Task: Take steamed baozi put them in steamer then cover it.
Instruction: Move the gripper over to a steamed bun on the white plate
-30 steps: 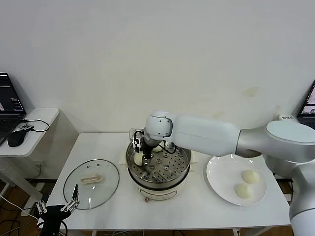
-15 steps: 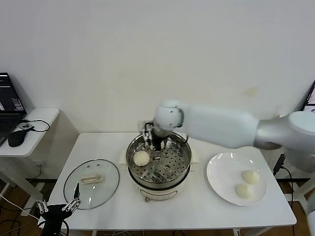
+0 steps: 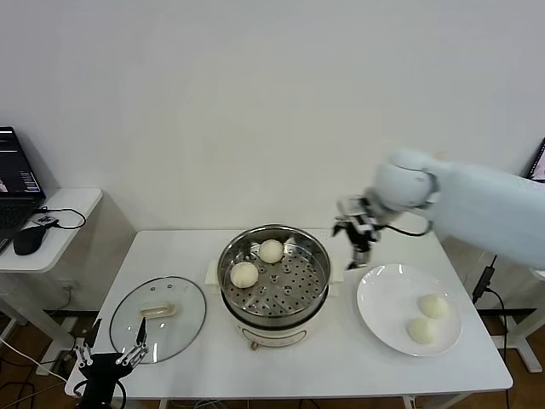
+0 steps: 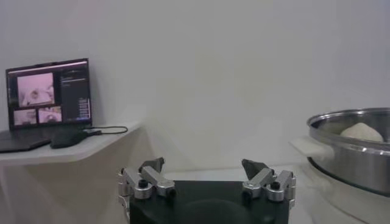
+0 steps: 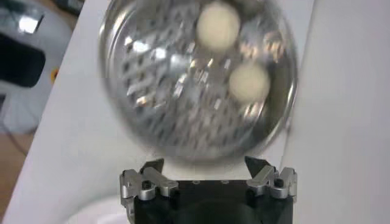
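i see a white table [image 3: 179, 256] against a plain white wall, with a side desk holding a laptop [image 3: 15, 183] far off to my left gripper's outer side. my right gripper [image 3: 356, 241] hangs empty, jaws apart, between the shiny round steamer [image 3: 274, 274] and the white plate [image 3: 375, 315]. two smooth baozi [image 3: 257, 262] sit on the perforated floor; two more baozi [image 3: 426, 317] lie on the plate. the glass cover [image 3: 157, 319] lies flat just ahead of my parked left gripper [image 3: 111, 351], also spread, its oblong handle running side to side.
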### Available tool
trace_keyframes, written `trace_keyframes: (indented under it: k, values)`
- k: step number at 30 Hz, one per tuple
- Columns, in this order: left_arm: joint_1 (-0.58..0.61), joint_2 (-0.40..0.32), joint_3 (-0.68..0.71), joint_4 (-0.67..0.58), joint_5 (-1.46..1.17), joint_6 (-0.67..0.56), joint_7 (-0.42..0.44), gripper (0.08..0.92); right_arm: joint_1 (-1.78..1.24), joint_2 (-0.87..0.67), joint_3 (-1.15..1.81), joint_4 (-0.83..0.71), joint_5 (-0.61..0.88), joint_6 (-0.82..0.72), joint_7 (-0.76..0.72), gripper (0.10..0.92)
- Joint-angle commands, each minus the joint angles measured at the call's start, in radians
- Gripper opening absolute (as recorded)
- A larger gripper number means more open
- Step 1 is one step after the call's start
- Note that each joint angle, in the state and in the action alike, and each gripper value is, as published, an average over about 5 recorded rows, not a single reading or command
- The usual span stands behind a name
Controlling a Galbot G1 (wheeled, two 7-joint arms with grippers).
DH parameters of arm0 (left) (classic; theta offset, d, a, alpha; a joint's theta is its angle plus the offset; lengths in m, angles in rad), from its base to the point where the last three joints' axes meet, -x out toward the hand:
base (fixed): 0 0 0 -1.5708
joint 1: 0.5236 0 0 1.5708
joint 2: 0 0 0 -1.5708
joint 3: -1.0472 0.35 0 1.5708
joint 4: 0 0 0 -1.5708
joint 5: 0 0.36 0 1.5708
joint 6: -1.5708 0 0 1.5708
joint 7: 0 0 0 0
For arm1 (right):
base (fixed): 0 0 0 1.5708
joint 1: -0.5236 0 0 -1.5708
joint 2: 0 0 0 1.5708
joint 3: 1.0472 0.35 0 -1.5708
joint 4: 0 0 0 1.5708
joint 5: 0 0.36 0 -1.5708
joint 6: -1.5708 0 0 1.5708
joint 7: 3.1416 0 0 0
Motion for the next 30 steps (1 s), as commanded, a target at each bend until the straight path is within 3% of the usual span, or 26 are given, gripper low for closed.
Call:
trace_keyframes:
  k: [1, 13, 30]
  values:
    - [0.004, 0.002, 0.008, -0.001, 0.002, 0.001, 0.001, 0.823, -0.316, -0.285, 0.243, 0.041, -0.17, 0.133, -0.058, 0.823]
    - [0.015, -0.01, 0.016, 0.003, 0.016, 0.003, 0.0, 0.823, -0.917, -0.335, 0.705, 0.016, -0.308, 0.16, -0.037, 0.823]
    - [0.03, -0.02, 0.009, -0.008, 0.031, 0.003, -0.001, 0.823, -0.956, -0.173, 0.713, -0.134, -0.389, 0.163, 0.019, 0.823]
